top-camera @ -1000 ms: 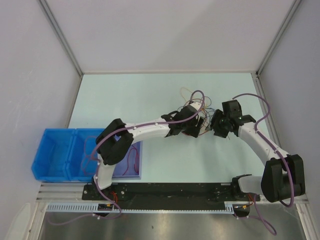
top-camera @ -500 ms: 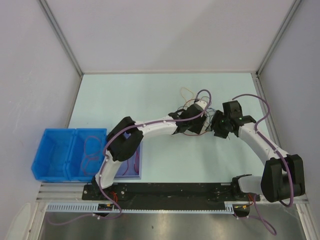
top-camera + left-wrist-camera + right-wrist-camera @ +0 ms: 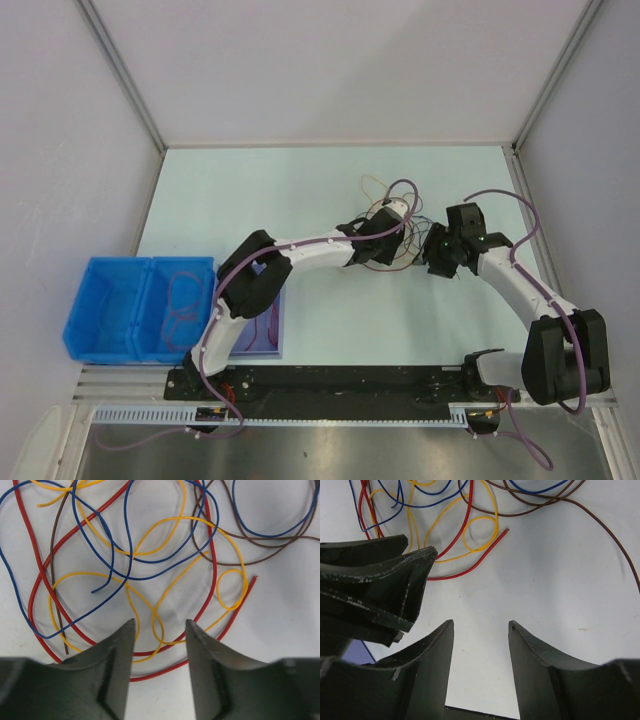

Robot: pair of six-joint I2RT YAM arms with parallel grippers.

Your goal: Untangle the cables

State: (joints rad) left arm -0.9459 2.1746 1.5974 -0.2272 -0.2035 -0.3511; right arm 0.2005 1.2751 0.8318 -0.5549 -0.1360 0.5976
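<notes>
Robotics lab test cell. Boxed in by plain pale wall panels (image 3: 330,70) on aluminium posts (image 3: 122,75). Pale counter (image 3: 250,200). Left arm (image 3: 300,258) and right arm (image 3: 520,285) bolted to black base rail (image 3: 340,379), bottom of frame; slotted wiring duct (image 3: 300,414) beneath. Blue bins (image 3: 110,310) lower left.

From above, the cables (image 3: 380,190) are too thin to tell one from another and lie partly hidden under the left gripper (image 3: 385,248), both wrist views cut the loops off at their edges, and that gripper's dark fingers (image 3: 375,580) cover the tangle's left part in the right wrist view.
</notes>
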